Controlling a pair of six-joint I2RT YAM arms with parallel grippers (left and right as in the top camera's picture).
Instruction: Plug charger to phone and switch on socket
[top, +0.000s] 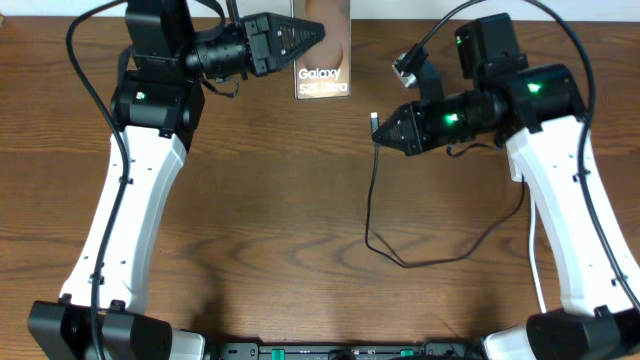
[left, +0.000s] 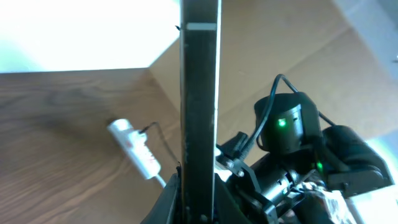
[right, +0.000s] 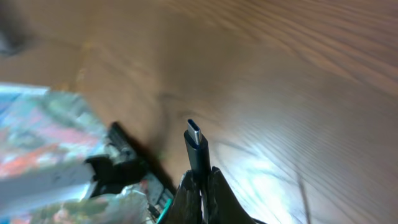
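Connector tip of the long thin black charger (right: 196, 146) cable sits pinched btwn the clenched fingers of the right gripper (right: 200, 183), metal end poking out free. The rest of the cable trails in a loop over the brown wooden table (top: 250, 220). Next out, ahead and to the left of that tip and apart from it, is the tan-faced slab of a phone (top: 325, 70) w/ white Galaxy lettering. The left gripper (top: 310, 36) is clamped tight on its side. Phone's long axis runs away from the robot, near short edge facing back; port not visible. Right arm is nearer, so prob. it closes the gap, tip turned toward that edge. Farthest, in left wrist cam: narrow white power-strip socket (left: 135, 149), flat on the table, a thin black cable plugged into it.
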